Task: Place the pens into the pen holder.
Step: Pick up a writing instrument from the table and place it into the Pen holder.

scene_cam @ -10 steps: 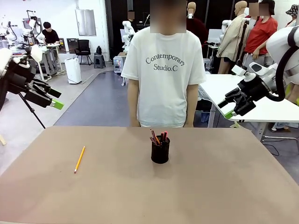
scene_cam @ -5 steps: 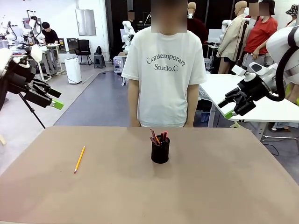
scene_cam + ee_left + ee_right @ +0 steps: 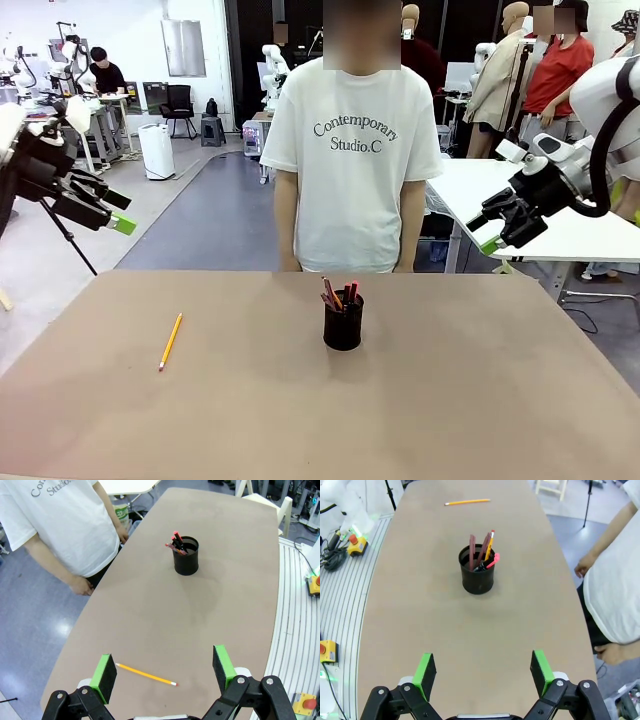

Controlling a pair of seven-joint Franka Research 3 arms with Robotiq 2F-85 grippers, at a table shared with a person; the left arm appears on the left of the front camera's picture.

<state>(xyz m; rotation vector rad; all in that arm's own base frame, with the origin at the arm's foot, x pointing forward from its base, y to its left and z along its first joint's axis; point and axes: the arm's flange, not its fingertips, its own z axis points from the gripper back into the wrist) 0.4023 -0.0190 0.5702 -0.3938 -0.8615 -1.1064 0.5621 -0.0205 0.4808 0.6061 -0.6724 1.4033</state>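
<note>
1. Left pincer [image 3: 120, 212], right pincer [image 3: 480, 232]: spread wide, empty, raised off worktop [image 3: 480, 400].
2. Pencil [image 3: 171, 341] flat on worktop, 9 o'clock of holder [image 3: 343, 323], well apart. Pens [image 3: 340, 293] already inside.
3. Use left arm: descend over pencil middle, straddle shaft crosswise, pinch low.
4. Tip upright above holder, avoid standing pens, then release.

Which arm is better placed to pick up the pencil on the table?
Left. The yellow pencil lies left of the pen holder, on the side of the open left gripper; the right gripper hangs on the other side, farther off.
</note>
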